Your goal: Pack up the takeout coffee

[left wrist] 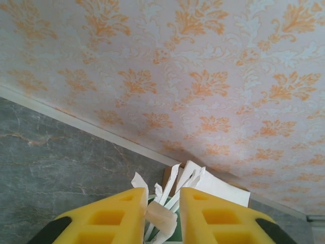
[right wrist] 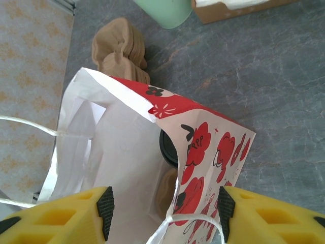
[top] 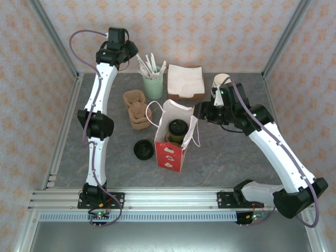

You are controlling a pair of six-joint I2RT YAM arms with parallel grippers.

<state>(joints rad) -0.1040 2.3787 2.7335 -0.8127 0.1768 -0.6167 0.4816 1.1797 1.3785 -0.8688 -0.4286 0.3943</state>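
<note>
The takeout coffee, a dark green cup with a black lid, stands inside the upright red-and-white paper bag. In the right wrist view its lid shows behind the bag's red printed wall. My right gripper is open at the bag's right rim, with that wall and a white handle between its pads, which are apart from the paper. My left gripper is at the back, over the mint cup of white packets, its jaws narrowed on one folded white packet.
A flat black lid lies left of the bag. Brown pulp holders are stacked behind it. A napkin box and a cream cup stack stand at the back. The enclosure's patterned walls are close behind.
</note>
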